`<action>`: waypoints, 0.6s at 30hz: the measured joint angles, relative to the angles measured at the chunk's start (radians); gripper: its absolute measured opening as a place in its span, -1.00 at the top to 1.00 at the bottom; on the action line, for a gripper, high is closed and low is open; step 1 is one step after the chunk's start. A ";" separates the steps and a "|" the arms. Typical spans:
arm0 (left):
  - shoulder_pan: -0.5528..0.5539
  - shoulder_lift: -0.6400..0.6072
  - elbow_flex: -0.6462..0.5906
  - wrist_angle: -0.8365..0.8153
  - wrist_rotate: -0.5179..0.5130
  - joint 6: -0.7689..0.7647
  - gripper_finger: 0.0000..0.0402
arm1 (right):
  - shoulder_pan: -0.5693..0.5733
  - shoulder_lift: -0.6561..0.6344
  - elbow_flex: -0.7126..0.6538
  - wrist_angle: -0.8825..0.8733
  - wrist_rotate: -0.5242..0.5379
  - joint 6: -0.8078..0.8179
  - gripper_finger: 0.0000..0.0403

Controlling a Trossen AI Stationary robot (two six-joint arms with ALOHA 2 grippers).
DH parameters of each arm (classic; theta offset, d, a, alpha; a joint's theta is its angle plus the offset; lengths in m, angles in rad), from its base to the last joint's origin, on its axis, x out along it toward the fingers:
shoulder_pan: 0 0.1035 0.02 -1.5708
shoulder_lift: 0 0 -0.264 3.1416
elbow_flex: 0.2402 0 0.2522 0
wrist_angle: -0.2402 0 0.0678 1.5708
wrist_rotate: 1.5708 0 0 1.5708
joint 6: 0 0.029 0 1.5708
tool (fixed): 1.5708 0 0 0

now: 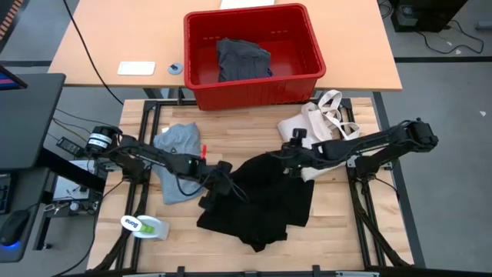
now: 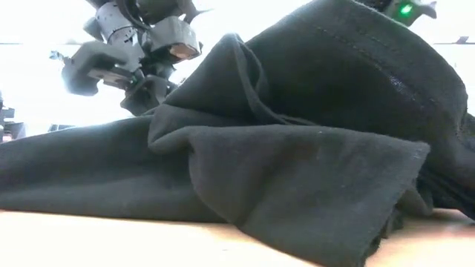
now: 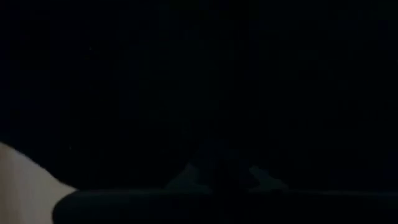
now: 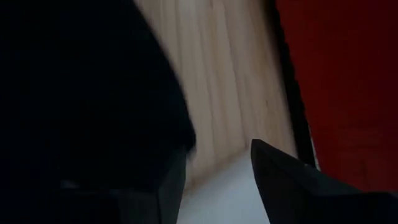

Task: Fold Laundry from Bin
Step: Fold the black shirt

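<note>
- The black garment (image 1: 265, 200), soft matte knit, lies crumpled mid-table toward the front edge; the low view shows its thick rolling folds.
- The left gripper (image 1: 217, 187) is clamped on its left edge.
- The right gripper (image 4: 214, 180) stands at the garment's back edge, fingers apart.
- Behind the table, the red bin (image 1: 307, 81), ribbed plastic, holds a dark grey cloth (image 1: 243, 59).
- Only from above shows the grey T-shirt (image 1: 178, 142); the canvas tote (image 1: 323, 119) also shows in the right wrist view.

Hardly anything legible. On the white-and-green bottle (image 1: 146, 227) lying at the table's (image 1: 254, 131) front left corner, a small blue mark, too small to read. On the white card (image 1: 136, 68) on the far table, nothing decipherable. No letters or numbers on the red bin (image 1: 254, 85) or on the black garment (image 2: 282, 148).
</note>
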 joint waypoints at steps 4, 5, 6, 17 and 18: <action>0.017 0.000 0.000 -0.009 -0.011 -0.001 0.96 | -0.010 -0.061 0.000 -0.192 -0.073 0.117 0.06; 0.020 0.000 0.000 -0.007 -0.012 -0.001 0.95 | -0.020 -0.073 0.000 -0.203 -0.121 0.142 0.06; 0.024 0.000 0.000 -0.007 -0.012 -0.001 0.95 | -0.028 -0.082 0.000 -0.196 -0.173 0.157 0.05; 0.049 0.000 0.000 0.020 -0.011 0.001 0.95 | 0.090 0.062 -0.026 0.217 -0.238 -0.194 0.00; 0.049 0.000 0.000 0.020 -0.011 0.001 0.95 | 0.095 0.092 -0.026 0.242 -0.223 -0.217 0.00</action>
